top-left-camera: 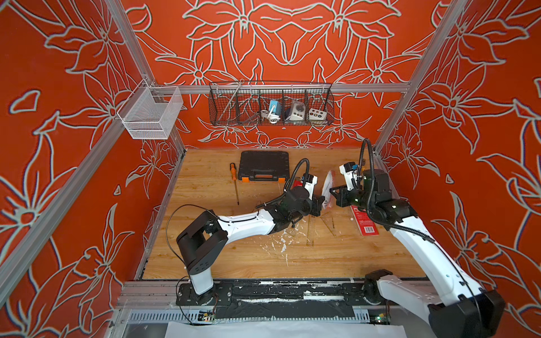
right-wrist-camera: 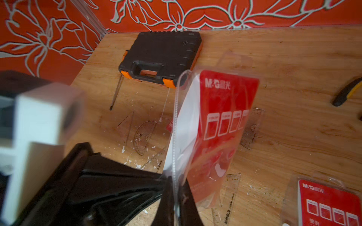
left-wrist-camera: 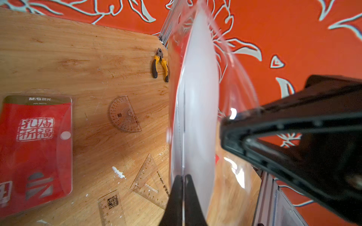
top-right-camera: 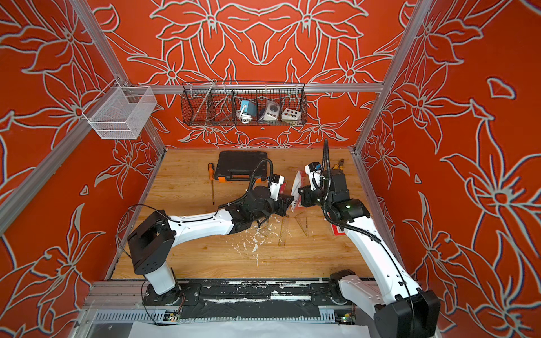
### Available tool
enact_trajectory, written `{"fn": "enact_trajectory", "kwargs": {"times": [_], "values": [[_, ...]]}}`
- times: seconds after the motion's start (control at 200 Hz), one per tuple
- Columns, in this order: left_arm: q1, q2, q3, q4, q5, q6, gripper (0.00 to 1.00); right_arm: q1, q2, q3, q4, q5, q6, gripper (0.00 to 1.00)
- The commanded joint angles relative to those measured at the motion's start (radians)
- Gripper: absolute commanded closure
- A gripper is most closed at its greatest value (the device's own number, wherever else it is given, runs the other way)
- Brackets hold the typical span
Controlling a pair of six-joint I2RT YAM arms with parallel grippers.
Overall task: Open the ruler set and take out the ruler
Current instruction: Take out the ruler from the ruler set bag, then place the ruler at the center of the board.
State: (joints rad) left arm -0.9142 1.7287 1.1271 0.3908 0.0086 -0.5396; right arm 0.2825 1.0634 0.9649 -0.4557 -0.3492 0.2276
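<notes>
Together, left gripper (left-wrist-camera: 184,177) and right gripper (right-wrist-camera: 176,182) face inward, each clamped on the upright ruler set (right-wrist-camera: 225,117).

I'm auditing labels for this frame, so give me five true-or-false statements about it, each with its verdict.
1. The left gripper and the right gripper both pinch the raised pouch. True.
2. The tool case stands open. False: it lies shut on the table.
3. A second pouch lies flat on the table. True.
4. The screwdriver lies on top of the tool case. False: it lies on the table beside the case.
5. A protractor lies loose on the table. True.
</notes>
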Motion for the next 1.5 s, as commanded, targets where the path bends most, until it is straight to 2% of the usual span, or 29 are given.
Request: {"fn": "enact_trajectory", "kwargs": {"times": [0.0, 0.16, 0.35, 0.505, 0.61, 0.706, 0.936, 1.296, 1.496], "values": [[0.005, -0.078, -0.022, 0.017, 0.005, 0.007, 1.00, 0.006, 0.024, -0.017, 0.041, 0.086, -0.036, 1.00], [0.005, -0.138, -0.044, 0.004, -0.031, 0.024, 1.00, 0.006, 0.031, -0.037, 0.046, 0.103, -0.040, 1.00], [0.005, -0.238, -0.125, -0.002, -0.002, 0.012, 1.00, 0.005, 0.030, 0.000, -0.010, 0.194, -0.063, 1.00], [-0.002, -0.372, -0.333, 0.136, 0.094, -0.104, 1.00, 0.004, 0.027, 0.027, -0.050, 0.255, -0.086, 1.00], [-0.008, -0.394, -0.385, 0.136, 0.174, -0.146, 1.00, 0.000, 0.023, 0.030, -0.051, 0.262, -0.091, 1.00], [-0.020, -0.367, -0.420, 0.144, 0.246, -0.181, 1.00, 0.000, 0.021, 0.035, -0.058, 0.257, -0.090, 1.00], [-0.051, -0.229, -0.513, 0.326, 0.368, -0.324, 1.00, -0.001, -0.012, 0.026, -0.073, 0.257, -0.089, 1.00], [-0.086, 0.035, -0.485, 0.544, 0.500, -0.488, 1.00, -0.002, -0.062, -0.012, -0.093, 0.267, -0.098, 1.00], [-0.087, 0.147, -0.431, 0.572, 0.523, -0.520, 1.00, -0.003, -0.082, -0.020, -0.104, 0.277, -0.109, 1.00]]}}
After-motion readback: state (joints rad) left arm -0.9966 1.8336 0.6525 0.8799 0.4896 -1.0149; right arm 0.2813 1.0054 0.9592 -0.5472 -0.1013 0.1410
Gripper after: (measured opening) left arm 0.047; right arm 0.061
